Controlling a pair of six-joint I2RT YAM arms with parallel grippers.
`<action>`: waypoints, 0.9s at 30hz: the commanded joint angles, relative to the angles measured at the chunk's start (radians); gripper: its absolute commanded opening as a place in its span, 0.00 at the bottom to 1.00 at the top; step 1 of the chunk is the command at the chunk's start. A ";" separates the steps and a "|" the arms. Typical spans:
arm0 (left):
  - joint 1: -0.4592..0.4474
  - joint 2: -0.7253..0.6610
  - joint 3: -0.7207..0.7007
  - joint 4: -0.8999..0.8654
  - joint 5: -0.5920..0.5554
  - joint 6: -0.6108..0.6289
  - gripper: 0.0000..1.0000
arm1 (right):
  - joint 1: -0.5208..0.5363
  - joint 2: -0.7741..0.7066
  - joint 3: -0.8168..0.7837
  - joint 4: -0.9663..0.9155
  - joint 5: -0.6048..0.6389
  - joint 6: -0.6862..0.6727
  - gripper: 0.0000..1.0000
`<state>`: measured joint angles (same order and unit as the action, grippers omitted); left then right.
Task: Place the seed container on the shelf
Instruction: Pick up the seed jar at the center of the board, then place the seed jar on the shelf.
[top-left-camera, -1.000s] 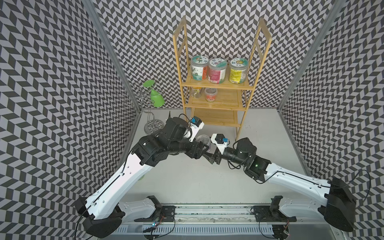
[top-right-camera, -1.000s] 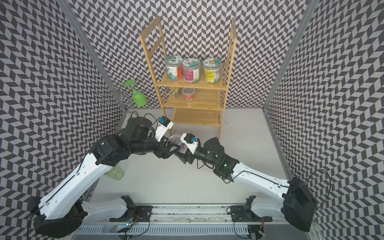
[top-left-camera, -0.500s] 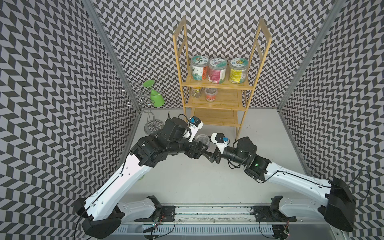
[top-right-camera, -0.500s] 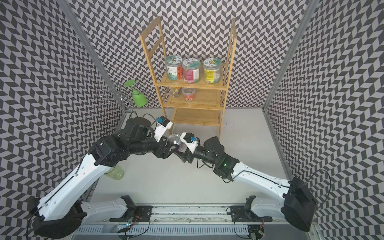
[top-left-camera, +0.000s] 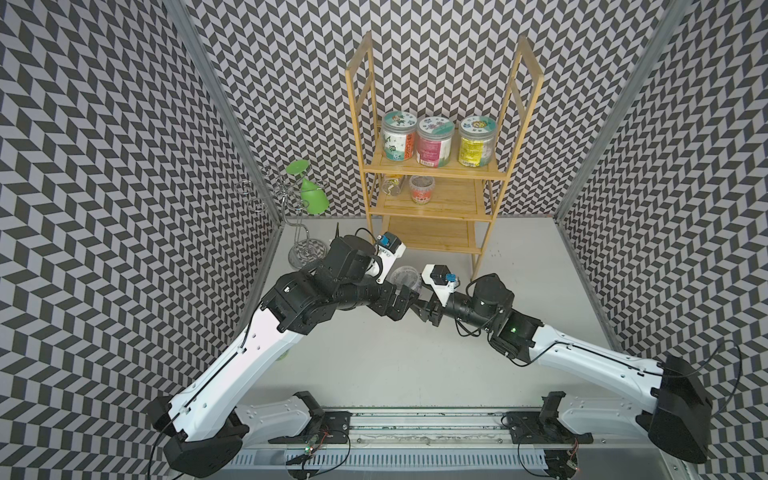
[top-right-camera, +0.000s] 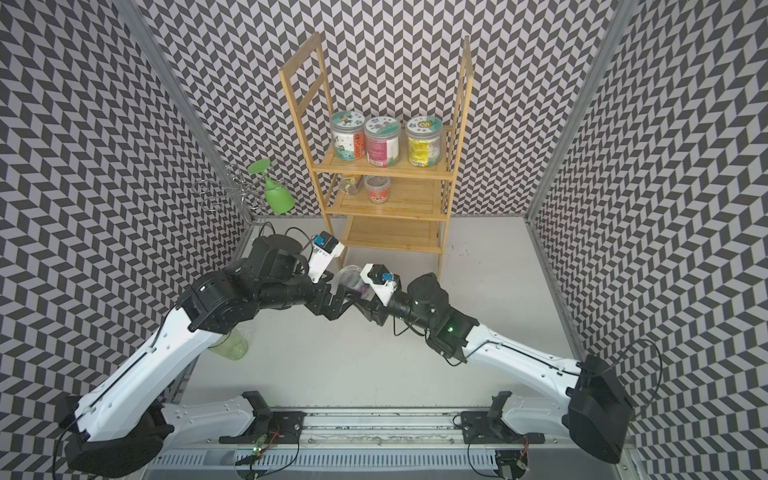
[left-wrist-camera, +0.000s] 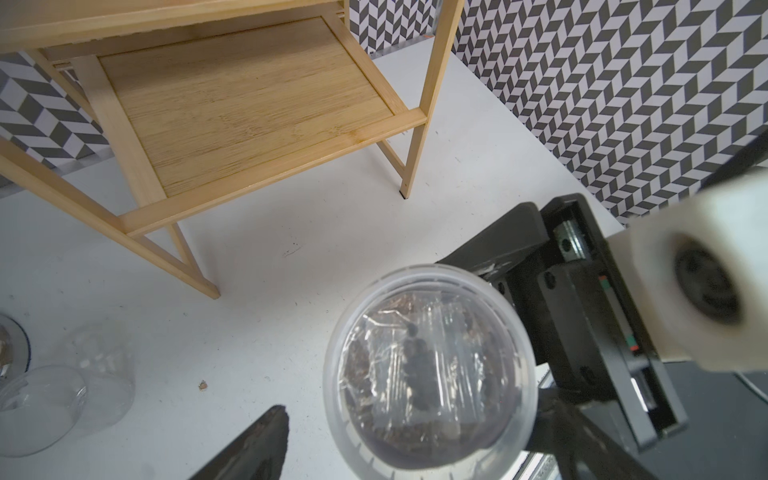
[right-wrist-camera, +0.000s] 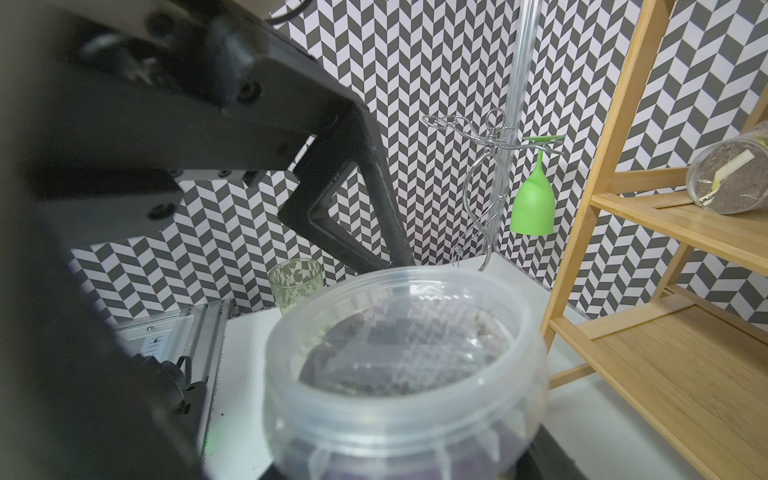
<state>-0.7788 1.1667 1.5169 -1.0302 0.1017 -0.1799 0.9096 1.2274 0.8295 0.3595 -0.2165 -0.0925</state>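
The seed container (top-left-camera: 405, 277) (top-right-camera: 351, 276), a clear lidded tub of dark seeds, hangs above the table in front of the bamboo shelf (top-left-camera: 428, 216) (top-right-camera: 382, 214). My right gripper (top-left-camera: 424, 305) (right-wrist-camera: 399, 465) is shut on the tub's lower body (right-wrist-camera: 407, 374). Facing it, my left gripper (top-left-camera: 409, 297) stands open. In the left wrist view one of its fingers (left-wrist-camera: 257, 449) shows a gap of bare table between it and the tub (left-wrist-camera: 430, 365). The shelf's bottom tier (left-wrist-camera: 232, 108) is bare.
Three labelled jars (top-left-camera: 434, 141) fill the top tier. On the middle tier are a small red cup (top-left-camera: 422, 189) and a jar lying down (top-left-camera: 392, 185). A chrome wire stand (top-left-camera: 299, 216) with a hanging green glass (top-left-camera: 313, 195) is at the back left. A drinking glass (top-right-camera: 230, 345) stands by the left wall.
My left gripper has opened and let go of the seed container. The right jaws have closed in on it. Both arms have hardly shifted.
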 joint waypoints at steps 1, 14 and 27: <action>-0.005 -0.034 0.032 -0.010 -0.044 0.002 0.99 | 0.002 -0.035 0.006 0.033 0.029 0.017 0.58; 0.001 -0.177 0.141 0.105 -0.389 -0.069 1.00 | -0.009 -0.072 -0.017 0.056 0.208 0.037 0.59; 0.002 -0.307 -0.001 0.226 -0.693 -0.165 1.00 | -0.014 0.016 0.056 0.395 0.720 0.001 0.58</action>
<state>-0.7784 0.8658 1.5486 -0.8597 -0.5293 -0.3161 0.9020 1.2007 0.8314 0.6029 0.3397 -0.0719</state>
